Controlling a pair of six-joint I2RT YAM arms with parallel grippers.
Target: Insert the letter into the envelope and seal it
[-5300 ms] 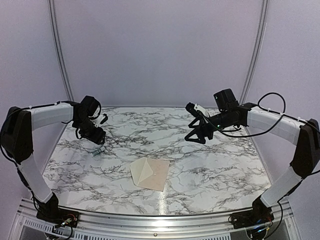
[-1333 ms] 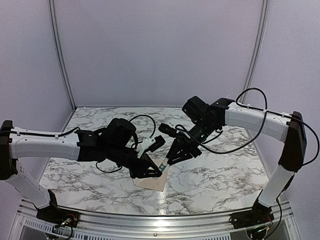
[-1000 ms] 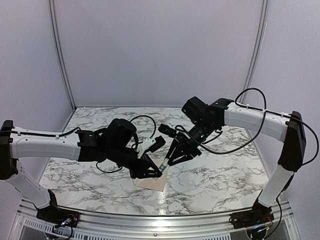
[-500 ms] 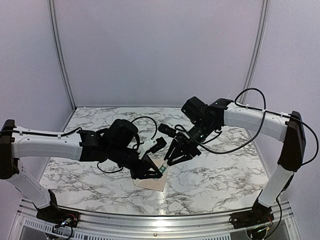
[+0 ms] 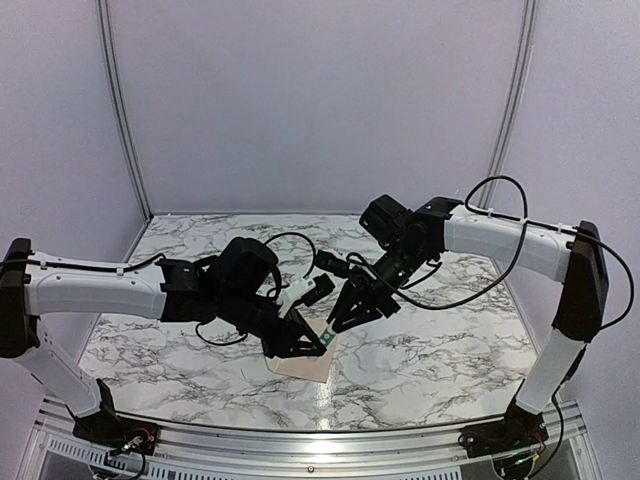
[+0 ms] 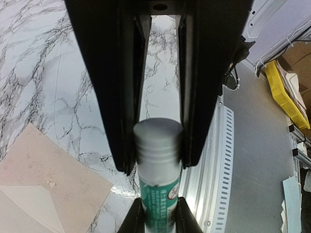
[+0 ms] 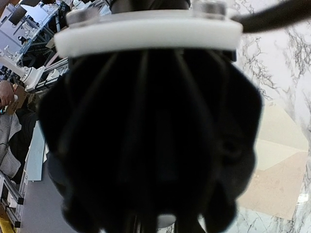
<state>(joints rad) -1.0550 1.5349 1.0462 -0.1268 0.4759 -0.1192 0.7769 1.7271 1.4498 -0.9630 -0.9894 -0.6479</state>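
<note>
Green-labelled grey-capped glue stick clamped in left pincer, resolved best by left wrist view, right pincer grip not discernible

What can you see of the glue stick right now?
The glue stick is a small tube with a green printed label and a pale grey ribbed cap, which is on. It sits clamped between the left tool's black fingers, cap end toward that wrist camera, lifted off the table by the letter's corner. The right tool is close beside it; contact cannot be told.
</note>
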